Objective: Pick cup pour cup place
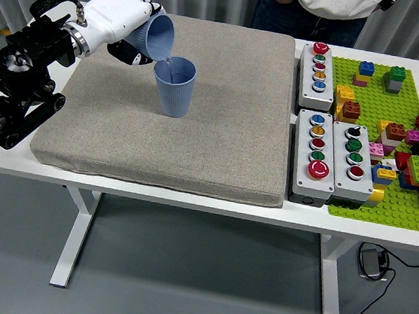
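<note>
A grey mat (220, 128) covers much of the white surface (189, 200), and a blue cup (174, 86) stands upright on it near the far left. The left robot hand (119, 18), fingers wrapped around a second blue cup (153, 37), holds it tipped with its mouth just above the standing cup's rim.

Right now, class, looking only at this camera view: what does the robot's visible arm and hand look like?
The left arm is black, built from bulky jointed segments with a looping black cable near the wrist. A silver ring joins it to the left hand, a smooth white shell with dark parts showing underneath. The right arm is out of view.
</note>
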### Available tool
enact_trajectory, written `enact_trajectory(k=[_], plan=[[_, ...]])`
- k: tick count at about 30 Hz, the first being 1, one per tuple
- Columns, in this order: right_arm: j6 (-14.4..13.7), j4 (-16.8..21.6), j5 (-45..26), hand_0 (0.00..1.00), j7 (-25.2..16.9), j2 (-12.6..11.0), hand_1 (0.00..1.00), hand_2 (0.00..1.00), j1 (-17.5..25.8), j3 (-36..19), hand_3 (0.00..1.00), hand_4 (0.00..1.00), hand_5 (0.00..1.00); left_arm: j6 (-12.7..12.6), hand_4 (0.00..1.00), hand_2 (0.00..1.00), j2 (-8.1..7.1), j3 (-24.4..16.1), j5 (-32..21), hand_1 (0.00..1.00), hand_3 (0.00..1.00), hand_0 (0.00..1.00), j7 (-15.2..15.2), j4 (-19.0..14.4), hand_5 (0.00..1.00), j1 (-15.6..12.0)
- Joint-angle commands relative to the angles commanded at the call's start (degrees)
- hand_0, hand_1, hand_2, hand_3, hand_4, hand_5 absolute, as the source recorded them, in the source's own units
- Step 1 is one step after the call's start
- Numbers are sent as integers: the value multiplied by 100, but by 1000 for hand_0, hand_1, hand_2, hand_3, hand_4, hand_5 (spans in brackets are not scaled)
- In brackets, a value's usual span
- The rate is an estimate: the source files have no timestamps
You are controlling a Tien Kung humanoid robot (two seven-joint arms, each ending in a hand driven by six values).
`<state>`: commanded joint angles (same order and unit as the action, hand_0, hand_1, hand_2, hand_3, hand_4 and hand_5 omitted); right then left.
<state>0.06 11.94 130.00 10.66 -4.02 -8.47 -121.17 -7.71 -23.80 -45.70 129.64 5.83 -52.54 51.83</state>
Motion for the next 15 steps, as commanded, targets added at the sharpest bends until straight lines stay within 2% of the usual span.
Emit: enact_trajectory(k=[15], plan=[[-7, -1, 0, 691, 4, 3, 660, 602, -20, 25, 601, 12, 300, -57, 702, 508, 13, 231, 36, 468, 536, 411, -5, 86, 99, 91]])
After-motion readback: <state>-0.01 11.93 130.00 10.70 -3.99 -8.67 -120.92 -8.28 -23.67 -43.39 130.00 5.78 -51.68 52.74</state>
